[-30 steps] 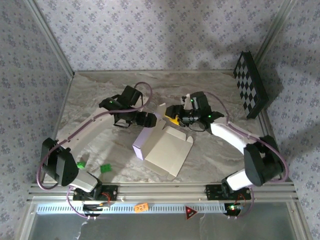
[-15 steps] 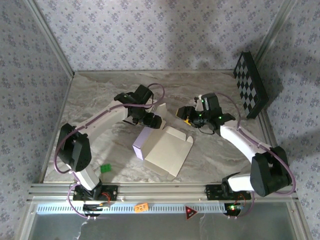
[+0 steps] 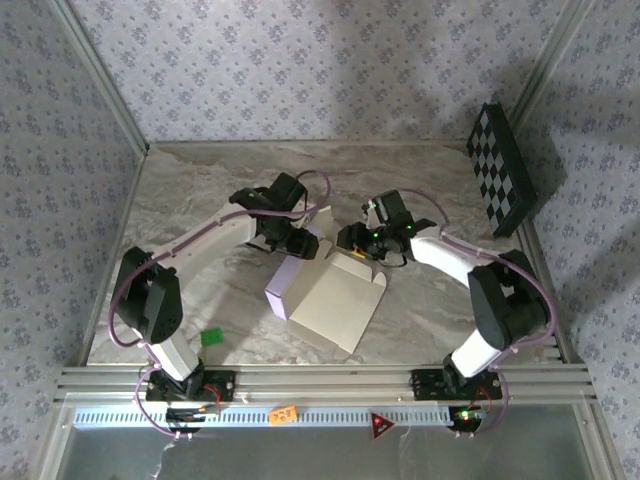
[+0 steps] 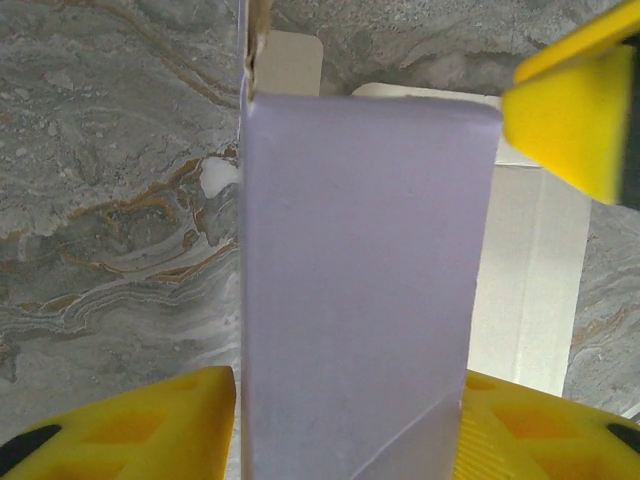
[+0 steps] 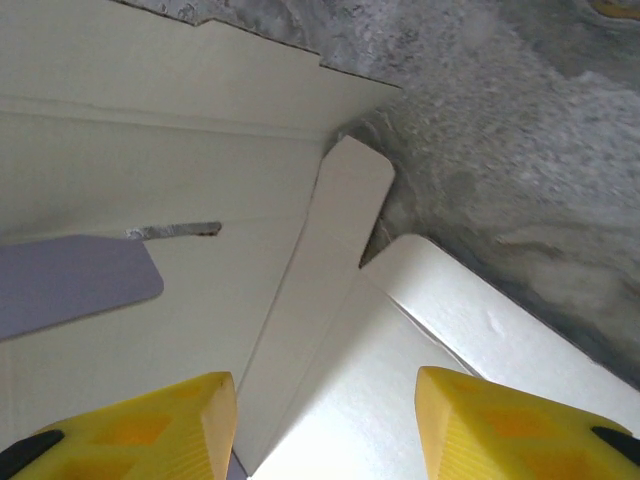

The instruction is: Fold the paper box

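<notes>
Top view first: got the paper box (image 3: 335, 300) lying cream side up on the table (image 3: 200, 200), lavender wall raised along its left side. Found the left gripper (image 3: 303, 242) at the box's far-left corner, same as half a second back, and the right gripper (image 3: 350, 240) now pulled in tight to the box's far edge. Left wrist cam: seeing fingers (image 4: 150, 425) pinching that lavender wall from both sides. Right wrist cam: looking at fingers (image 5: 140, 425) spread apart over the box's cream tab, gripping nothing.

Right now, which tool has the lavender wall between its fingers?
The left tool: the paper box's upright lavender wall stands between its yellow fingers. The right tool straddles a narrow cream tab instead.
</notes>
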`<state>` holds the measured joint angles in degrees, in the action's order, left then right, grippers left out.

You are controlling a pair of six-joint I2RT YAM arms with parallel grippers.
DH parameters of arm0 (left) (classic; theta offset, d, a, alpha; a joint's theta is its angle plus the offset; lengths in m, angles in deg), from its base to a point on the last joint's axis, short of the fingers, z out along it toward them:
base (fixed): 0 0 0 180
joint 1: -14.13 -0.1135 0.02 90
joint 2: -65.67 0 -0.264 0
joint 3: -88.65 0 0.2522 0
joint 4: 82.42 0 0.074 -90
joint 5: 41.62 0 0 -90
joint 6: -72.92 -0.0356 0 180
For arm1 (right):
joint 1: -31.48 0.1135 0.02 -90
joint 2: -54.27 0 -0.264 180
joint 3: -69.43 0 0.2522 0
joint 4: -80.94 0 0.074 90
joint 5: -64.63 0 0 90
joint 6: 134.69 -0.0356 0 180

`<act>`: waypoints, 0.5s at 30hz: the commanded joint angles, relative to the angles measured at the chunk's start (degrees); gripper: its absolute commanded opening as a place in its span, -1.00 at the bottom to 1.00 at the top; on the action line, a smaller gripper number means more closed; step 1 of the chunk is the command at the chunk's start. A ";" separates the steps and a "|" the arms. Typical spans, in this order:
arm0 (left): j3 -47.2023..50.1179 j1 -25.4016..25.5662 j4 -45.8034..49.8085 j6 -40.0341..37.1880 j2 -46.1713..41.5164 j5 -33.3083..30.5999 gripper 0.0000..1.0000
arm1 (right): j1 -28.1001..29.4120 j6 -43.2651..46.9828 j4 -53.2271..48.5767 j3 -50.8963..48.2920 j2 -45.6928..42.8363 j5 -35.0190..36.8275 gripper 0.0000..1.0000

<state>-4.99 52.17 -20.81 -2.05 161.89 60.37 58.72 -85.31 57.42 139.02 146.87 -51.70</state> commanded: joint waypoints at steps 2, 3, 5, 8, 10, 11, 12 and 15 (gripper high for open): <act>0.89 0.28 -0.42 0.42 -2.84 0.49 0.05 | 0.87 0.50 2.48 4.04 4.67 -0.89 0.01; 1.12 0.31 -0.65 0.49 -2.88 0.60 0.05 | 1.01 0.32 3.02 4.48 5.80 -1.04 0.00; 1.47 0.36 -0.86 0.49 -3.06 0.50 0.03 | 1.21 0.02 4.06 5.04 7.60 -1.04 -0.02; 1.82 0.32 -0.84 0.62 -3.01 0.54 -0.02 | 1.13 0.00 5.03 5.55 9.85 -0.61 -0.05; 1.91 0.34 -0.66 0.70 -3.13 0.65 -0.04 | 0.95 0.10 6.39 5.84 11.07 -0.16 -0.05; 1.92 0.37 -0.67 0.66 -3.27 0.62 -0.04 | 0.93 0.17 6.93 5.90 11.59 0.12 -0.05; 1.94 0.37 -0.66 0.64 -3.38 0.76 -0.04 | 0.93 0.27 7.73 5.95 12.19 0.20 -0.05; 1.93 0.30 -0.49 0.62 -3.54 0.75 -0.04 | 0.82 0.50 8.62 6.64 13.90 0.91 -0.06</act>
<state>-3.35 52.17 -21.81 -1.81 160.82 60.35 59.64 -85.33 64.02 143.57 159.26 -51.70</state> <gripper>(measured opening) 0.481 0.470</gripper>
